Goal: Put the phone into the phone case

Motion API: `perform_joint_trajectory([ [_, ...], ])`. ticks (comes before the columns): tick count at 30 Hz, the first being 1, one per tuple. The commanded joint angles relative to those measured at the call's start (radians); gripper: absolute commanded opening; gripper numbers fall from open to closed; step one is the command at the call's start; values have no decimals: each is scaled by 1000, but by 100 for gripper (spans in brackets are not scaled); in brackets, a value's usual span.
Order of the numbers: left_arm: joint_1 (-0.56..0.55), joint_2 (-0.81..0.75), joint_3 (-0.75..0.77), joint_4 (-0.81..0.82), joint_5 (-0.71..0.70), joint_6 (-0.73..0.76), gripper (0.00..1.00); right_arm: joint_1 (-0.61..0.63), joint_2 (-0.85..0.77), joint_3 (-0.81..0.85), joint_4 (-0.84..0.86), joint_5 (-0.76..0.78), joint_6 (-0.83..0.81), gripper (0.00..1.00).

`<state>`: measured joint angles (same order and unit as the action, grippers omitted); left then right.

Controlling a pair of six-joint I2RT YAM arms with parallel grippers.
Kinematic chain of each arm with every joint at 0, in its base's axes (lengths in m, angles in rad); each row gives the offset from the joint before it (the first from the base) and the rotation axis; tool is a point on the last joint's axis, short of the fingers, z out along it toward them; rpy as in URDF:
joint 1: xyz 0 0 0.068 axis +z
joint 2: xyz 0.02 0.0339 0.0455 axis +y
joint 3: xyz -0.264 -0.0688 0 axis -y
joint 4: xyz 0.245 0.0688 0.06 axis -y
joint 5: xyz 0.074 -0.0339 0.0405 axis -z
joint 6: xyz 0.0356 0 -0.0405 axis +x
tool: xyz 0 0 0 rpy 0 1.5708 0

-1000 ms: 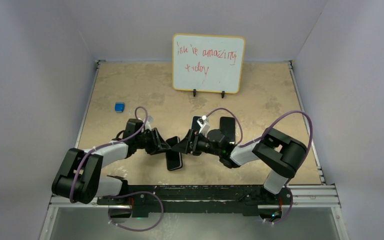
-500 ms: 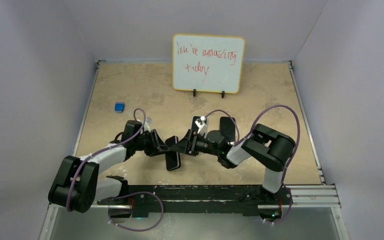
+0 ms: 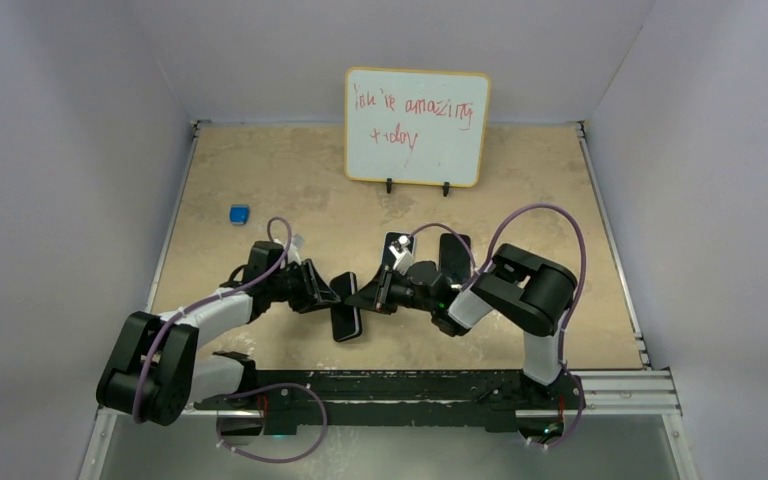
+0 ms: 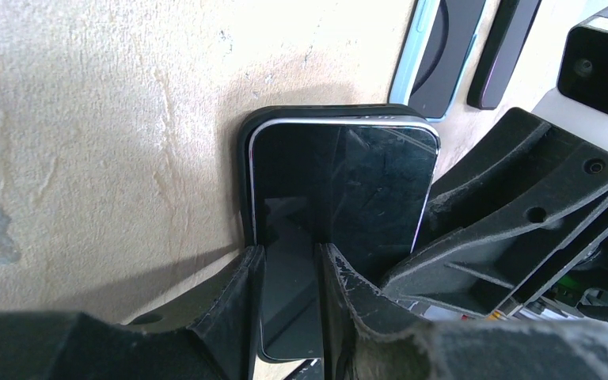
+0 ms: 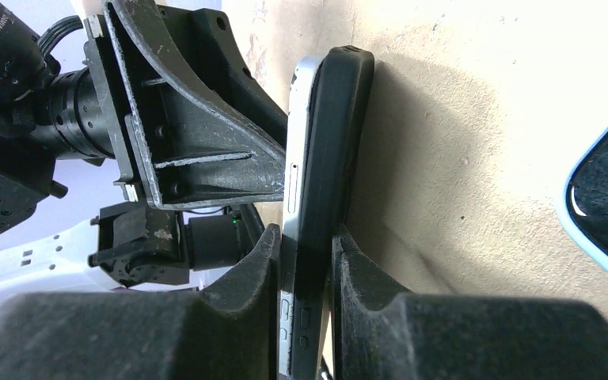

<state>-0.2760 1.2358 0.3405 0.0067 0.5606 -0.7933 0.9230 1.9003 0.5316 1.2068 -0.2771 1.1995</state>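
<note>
From above, the left gripper (image 3: 330, 297) and right gripper (image 3: 362, 297) meet mid-table on the phone (image 3: 348, 312). In the left wrist view the left fingers stand part open at the phone's near end, screen showing, while a light-blue-edged phone lies just beyond, farther right. In the right wrist view the right fingers clamp the phone edge-on together with a black shell (image 5: 334, 142) on its back. The step looks like a two-handed hold before seating, and next the phone must be pressed fully into that shell, its case.
</note>
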Motion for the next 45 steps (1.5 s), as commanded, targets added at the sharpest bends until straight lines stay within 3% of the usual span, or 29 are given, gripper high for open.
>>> perform_joint_trajectory([
  [1, -20, 10, -28, -27, 18, 2, 32, 27, -21, 28, 209, -71, 23, 3],
  [7, -20, 9, -23, -31, 10, 5, 33, 28, -49, 83, 52, -62, -34, 0],
  [10, -20, 7, -20, -31, 0, 5, 35, 30, -106, 107, -121, -48, -120, 38],
  [13, -20, 7, -17, -28, -1, 3, 35, 29, -123, 111, -159, -70, -107, 46],
  [15, -20, -3, -22, -23, -7, -6, 35, 28, -106, 149, -167, -111, -95, 36],
  [19, -20, -30, -23, -23, -7, -12, 38, 28, -84, 182, -196, -90, -102, 1],
  [26, -20, -67, -39, -41, -7, -12, 42, 29, -101, 203, -353, 5, -147, 0],
  [27, -20, -72, -40, -42, -9, -10, 42, 30, -101, 208, -366, 9, -150, 5],
  [30, -20, -64, -40, -45, -18, -6, 41, 29, -106, 228, -405, 13, -165, 31],
  [32, -20, -51, -36, -45, -16, -2, 39, 30, -108, 251, -448, 18, -191, 34],
  [34, -20, -46, -32, -45, -19, -2, 39, 30, -111, 263, -480, 35, -213, 25],
  [37, -20, -50, -22, -54, -19, -2, 39, 29, -117, 274, -510, 53, -242, 0],
  [40, -20, -73, 7, -100, -33, 7, 42, 30, -143, 281, -582, 72, -271, 0],
  [45, -20, -193, 91, -227, -65, 53, 53, 11, -245, 208, -551, 140, -289, 0],
])
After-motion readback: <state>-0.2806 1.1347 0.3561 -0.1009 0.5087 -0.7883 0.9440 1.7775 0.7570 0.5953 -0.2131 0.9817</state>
